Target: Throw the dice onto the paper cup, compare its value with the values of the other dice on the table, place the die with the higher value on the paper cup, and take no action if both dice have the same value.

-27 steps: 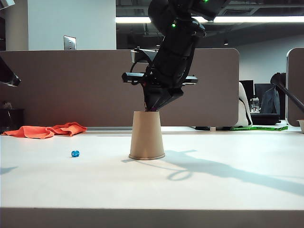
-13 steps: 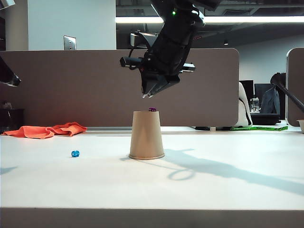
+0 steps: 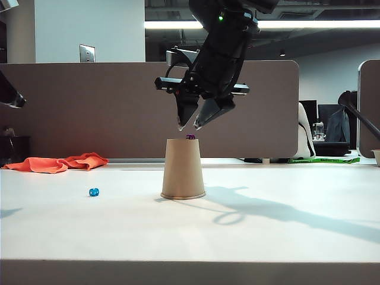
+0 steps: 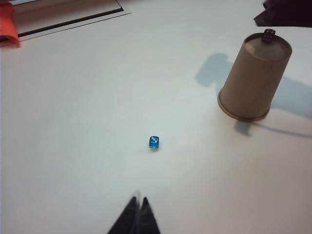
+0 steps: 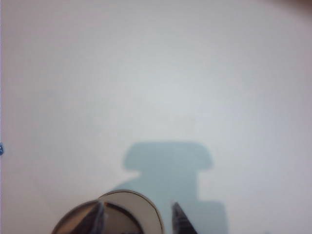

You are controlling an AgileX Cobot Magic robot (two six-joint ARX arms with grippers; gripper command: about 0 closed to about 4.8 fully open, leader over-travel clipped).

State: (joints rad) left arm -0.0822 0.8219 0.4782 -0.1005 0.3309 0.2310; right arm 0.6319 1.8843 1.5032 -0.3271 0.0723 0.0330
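Right pincer had lifted and spread apart, leaving the purple die on the cup. Left pincer was pressed together well above the table, left of the blue die; gripping the purple die with the right pincer seemed next.

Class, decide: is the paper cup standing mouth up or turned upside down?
Upside down. The paper cup rests on its wide rolled rim on the table, narrow closed base on top carrying the purple die.

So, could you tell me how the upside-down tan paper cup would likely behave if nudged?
The tan paper cup looks light and tall, so it would probably slide or tip. The dark purple die near its top's edge would likely fall off.
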